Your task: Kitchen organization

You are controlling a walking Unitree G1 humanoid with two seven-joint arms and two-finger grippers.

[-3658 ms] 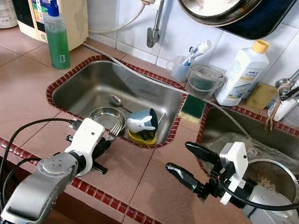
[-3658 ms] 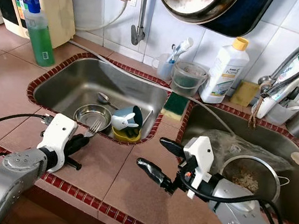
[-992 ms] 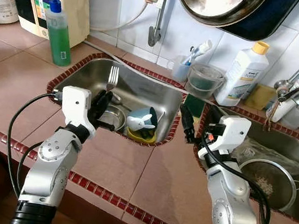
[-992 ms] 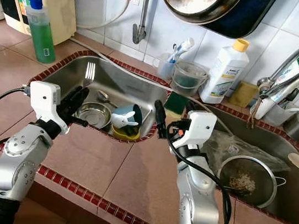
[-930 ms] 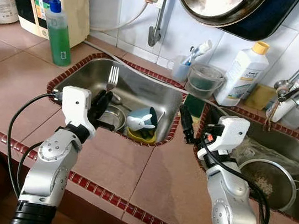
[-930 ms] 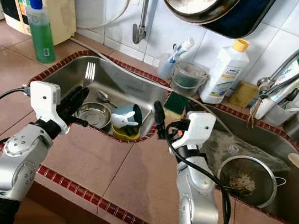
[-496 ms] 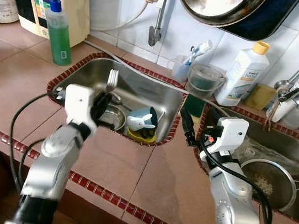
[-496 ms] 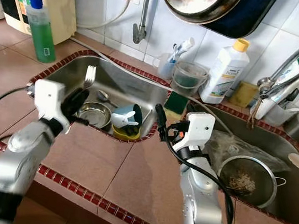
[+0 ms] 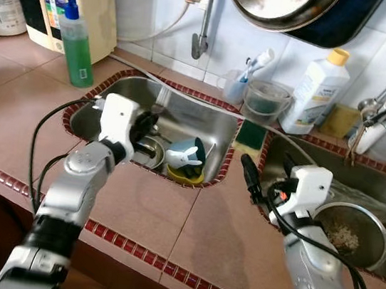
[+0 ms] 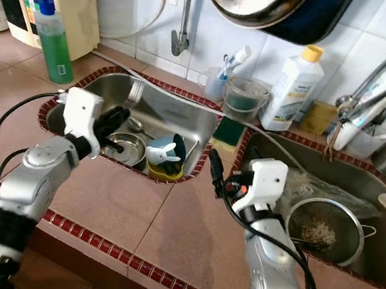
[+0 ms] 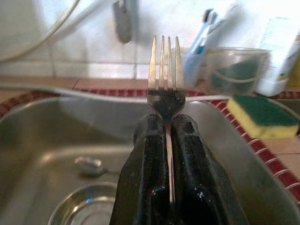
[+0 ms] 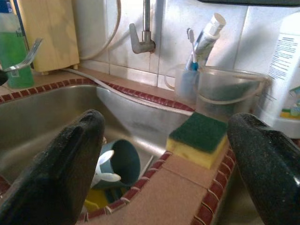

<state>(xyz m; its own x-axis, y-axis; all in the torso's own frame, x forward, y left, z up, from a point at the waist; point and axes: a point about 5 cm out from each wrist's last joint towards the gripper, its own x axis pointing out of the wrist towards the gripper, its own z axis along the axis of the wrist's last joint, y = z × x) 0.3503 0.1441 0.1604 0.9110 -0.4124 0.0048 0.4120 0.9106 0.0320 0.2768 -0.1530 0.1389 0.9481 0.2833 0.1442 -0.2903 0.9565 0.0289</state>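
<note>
Clamping the fork [image 11: 165, 89] by its handle, tines up, your left gripper [image 11: 166, 140] hangs over the sink [image 9: 182, 121], ready to carry it; your right gripper [image 12: 168, 154] waits spread.

Fork [image 11: 164, 89] showing silver; sponge [image 12: 200, 138] showing green over yellow; cup [image 9: 185, 156] showing teal; soap bottle [image 9: 75, 47] showing green.

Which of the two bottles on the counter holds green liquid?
The clear bottle with the blue nozzle, left of the left sink by the beige appliance. The other, the white bottle with a yellow cap, stands at the tiled wall between the sinks.
</note>
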